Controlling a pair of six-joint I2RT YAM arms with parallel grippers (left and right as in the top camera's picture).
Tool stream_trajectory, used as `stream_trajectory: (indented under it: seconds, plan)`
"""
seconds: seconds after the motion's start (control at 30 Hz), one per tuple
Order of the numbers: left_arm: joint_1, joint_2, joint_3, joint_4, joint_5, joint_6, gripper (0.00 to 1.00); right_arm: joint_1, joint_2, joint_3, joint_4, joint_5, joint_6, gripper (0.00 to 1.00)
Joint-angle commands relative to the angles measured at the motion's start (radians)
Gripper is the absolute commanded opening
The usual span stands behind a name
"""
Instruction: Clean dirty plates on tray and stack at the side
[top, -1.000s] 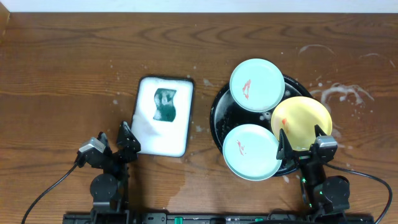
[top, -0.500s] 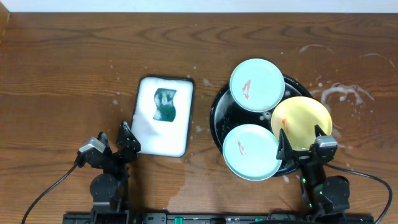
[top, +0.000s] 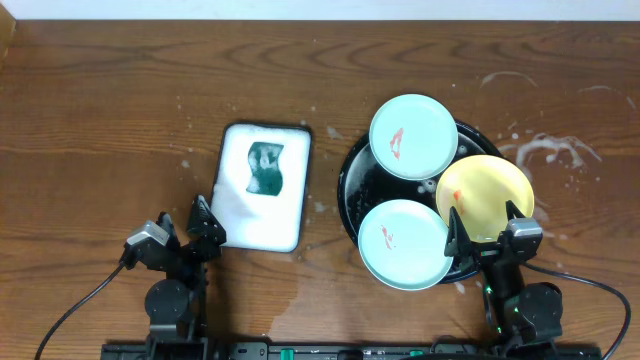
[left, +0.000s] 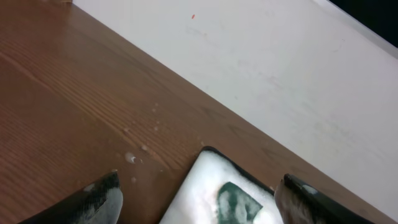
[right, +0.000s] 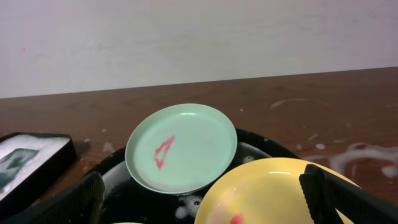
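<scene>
The black tray (top: 352, 185) at the right centre carries three dirty plates, each with red smears. One mint-green plate (top: 414, 136) sits at its far rim, another mint-green plate (top: 403, 244) at its near rim, and a yellow plate (top: 485, 197) on its right. My right gripper (top: 485, 228) stands open just in front of the yellow plate, holding nothing. In the right wrist view the far mint plate (right: 186, 146), the yellow plate (right: 267, 193) and the wet tray (right: 115, 186) lie ahead of that open gripper (right: 202, 186). My left gripper (top: 182, 222) stands open at the near left, empty.
A white rectangular tray (top: 262, 215) of foam with a green sponge (top: 265, 168) lies left of the black tray, just ahead of my left gripper (left: 199, 190). Whitish soapy streaks (top: 550, 150) mark the wood to the right of the plates. Water spots lie near the front edge.
</scene>
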Motion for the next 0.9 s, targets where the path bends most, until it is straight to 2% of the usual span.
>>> stream_trajectory:
  seconds: [0.0,0.03,0.2,0.37,0.43,0.57,0.87]
  plan:
    - [0.005,-0.001,-0.017,-0.046,0.069,-0.056,0.82,0.011,0.005,-0.002,0.001,-0.038,0.056,0.99]
    - [0.005,-0.001,-0.017,-0.052,0.148,-0.064,0.82,0.011,0.005,-0.002,-0.007,-0.062,0.074,0.99]
    - [0.005,-0.001,-0.016,0.028,0.305,-0.073,0.82,0.011,0.005,-0.001,0.095,-0.163,0.209,0.99]
    - [0.005,0.015,0.074,0.026,0.32,-0.053,0.82,0.011,0.01,0.094,0.11,-0.218,0.164,0.99]
    - [0.005,0.054,0.166,-0.003,0.341,0.026,0.82,0.011,0.037,0.196,0.056,-0.216,0.09,0.99]
    - [0.005,0.235,0.423,-0.207,0.326,0.13,0.82,0.011,0.196,0.446,-0.115,-0.208,0.022,0.99]
    - [0.005,0.845,1.031,-0.799,0.337,0.178,0.82,0.011,0.793,0.995,-0.607,-0.368,-0.03,0.99]
